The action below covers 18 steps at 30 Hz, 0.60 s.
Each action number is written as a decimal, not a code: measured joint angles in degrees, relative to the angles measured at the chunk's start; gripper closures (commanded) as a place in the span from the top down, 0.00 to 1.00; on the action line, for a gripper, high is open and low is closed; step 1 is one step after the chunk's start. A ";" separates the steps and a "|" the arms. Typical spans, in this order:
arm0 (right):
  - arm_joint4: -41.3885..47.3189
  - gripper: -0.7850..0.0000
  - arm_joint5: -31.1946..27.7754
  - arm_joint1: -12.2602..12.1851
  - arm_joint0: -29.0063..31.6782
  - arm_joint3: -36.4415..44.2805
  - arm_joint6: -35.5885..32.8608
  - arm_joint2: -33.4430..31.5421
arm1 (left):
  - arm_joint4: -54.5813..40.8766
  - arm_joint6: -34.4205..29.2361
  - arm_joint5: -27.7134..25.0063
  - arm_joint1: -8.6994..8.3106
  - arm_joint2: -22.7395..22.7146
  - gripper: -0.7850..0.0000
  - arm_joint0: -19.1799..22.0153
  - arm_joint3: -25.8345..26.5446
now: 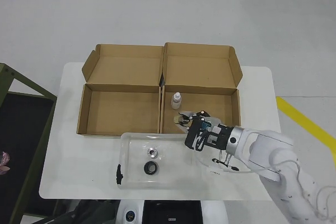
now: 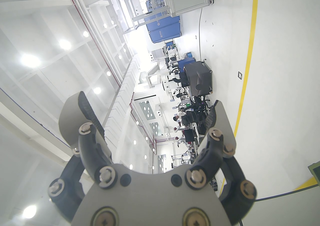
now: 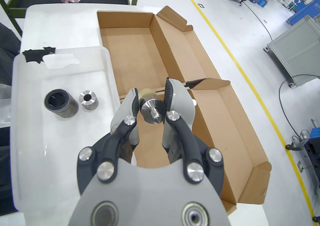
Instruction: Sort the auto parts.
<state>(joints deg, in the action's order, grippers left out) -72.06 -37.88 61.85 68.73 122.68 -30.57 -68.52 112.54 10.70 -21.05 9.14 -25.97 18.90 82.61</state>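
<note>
Two parts, sleeve (image 1: 151,167) and bushing (image 1: 151,151), sit in clear tray (image 1: 173,171). Right claw (image 3: 151,101) grips threaded fitting (image 3: 150,109) over right box (image 1: 218,103). Left claw (image 2: 150,101) spread, empty.

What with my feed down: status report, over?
Right gripper shut on part, over right box. Left gripper open, empty. Bearing, bushing in tray. Nothing blocking.

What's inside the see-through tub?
Two metal parts: a dark ring and a smaller silver ring beside it. The robot's arm covers one end of the tub, so anything lying there is hidden.
</note>
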 measured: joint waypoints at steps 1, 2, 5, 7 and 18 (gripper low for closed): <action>0.58 0.00 0.19 0.02 -0.38 -0.42 0.08 -0.12 | 0.00 0.00 0.00 0.00 0.00 1.00 0.00 0.00; 1.68 0.00 0.38 0.06 -0.93 -1.11 0.02 -0.21 | 0.00 0.00 0.00 0.00 0.00 1.00 0.00 0.00; 3.74 0.00 0.65 0.18 -2.63 -3.84 -0.46 -0.05 | 0.00 0.00 0.00 0.00 0.00 1.00 0.00 0.00; 4.49 0.00 0.80 0.29 -3.97 -6.10 -0.96 0.30 | 0.00 0.00 0.00 0.00 0.00 1.00 0.00 0.00; 6.05 0.00 0.99 1.37 -12.12 -20.88 -4.28 5.60 | 0.00 0.00 0.00 0.00 0.00 1.00 0.00 0.00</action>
<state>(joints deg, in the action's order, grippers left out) -66.01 -36.88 63.22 56.60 101.79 -34.84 -62.92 112.54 10.70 -21.05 9.14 -25.97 18.90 82.61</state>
